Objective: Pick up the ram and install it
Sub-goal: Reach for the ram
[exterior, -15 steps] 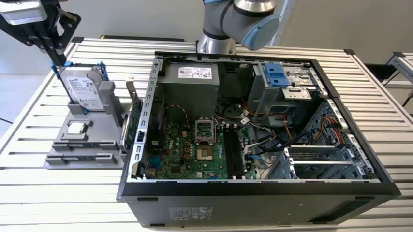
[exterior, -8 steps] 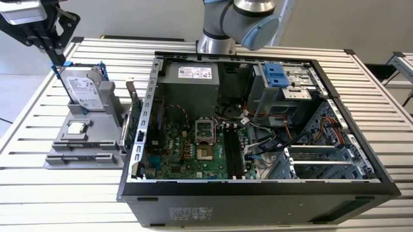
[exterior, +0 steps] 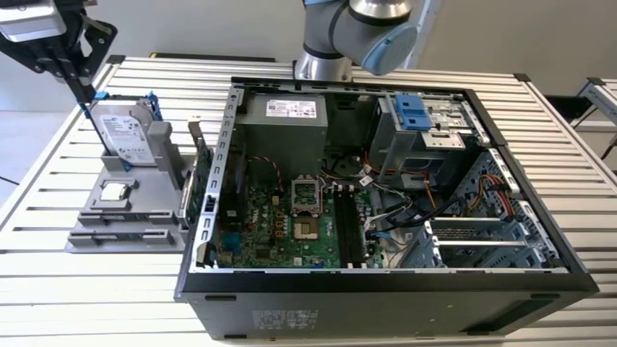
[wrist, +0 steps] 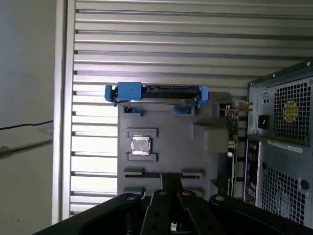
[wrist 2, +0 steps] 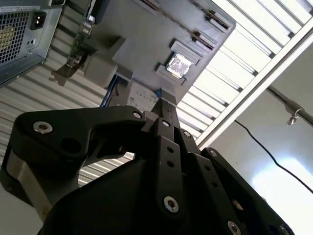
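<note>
Work looks barely begun: gripper (exterior: 89, 96), clenched on nothing, hangs above the grey holder (exterior: 101, 213) beside the computer case (exterior: 386, 285). In the first wrist view the ram (wrist: 149, 175) seems to sit edge-up in the holder's end slot; the motherboard's black slots (exterior: 347, 231) look empty

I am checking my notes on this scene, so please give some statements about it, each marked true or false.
1. The computer case is open and its motherboard shows. True.
2. The gripper hangs inside the case. False: it is outside, above the grey holder on the exterior view's left.
3. The hard drive with a blue frame stands upright in the holder. True.
4. The gripper holds the green expansion card. False: the card stands at the holder's edge, and the fingers are together with nothing between them.
5. A square silver chip lies flat on the holder. True.
</note>
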You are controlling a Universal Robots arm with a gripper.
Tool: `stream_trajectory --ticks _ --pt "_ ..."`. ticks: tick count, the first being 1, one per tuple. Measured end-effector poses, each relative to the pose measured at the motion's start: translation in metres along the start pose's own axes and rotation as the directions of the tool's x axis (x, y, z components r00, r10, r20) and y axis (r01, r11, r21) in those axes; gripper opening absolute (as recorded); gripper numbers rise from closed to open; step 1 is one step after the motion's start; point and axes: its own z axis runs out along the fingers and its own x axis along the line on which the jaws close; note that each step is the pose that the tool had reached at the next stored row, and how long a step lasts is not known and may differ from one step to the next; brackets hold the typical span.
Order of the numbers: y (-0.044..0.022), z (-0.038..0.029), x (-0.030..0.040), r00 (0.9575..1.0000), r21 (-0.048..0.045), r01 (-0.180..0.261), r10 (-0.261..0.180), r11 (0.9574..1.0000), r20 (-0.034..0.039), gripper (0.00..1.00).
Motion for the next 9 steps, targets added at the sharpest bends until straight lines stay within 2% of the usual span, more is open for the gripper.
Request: stream_trajectory --ticks 9 --pt "-0.0184 -0.0007 0.0003 1.0000 0.0000 0.000 0.000 1.0000 0.0000 0.00"
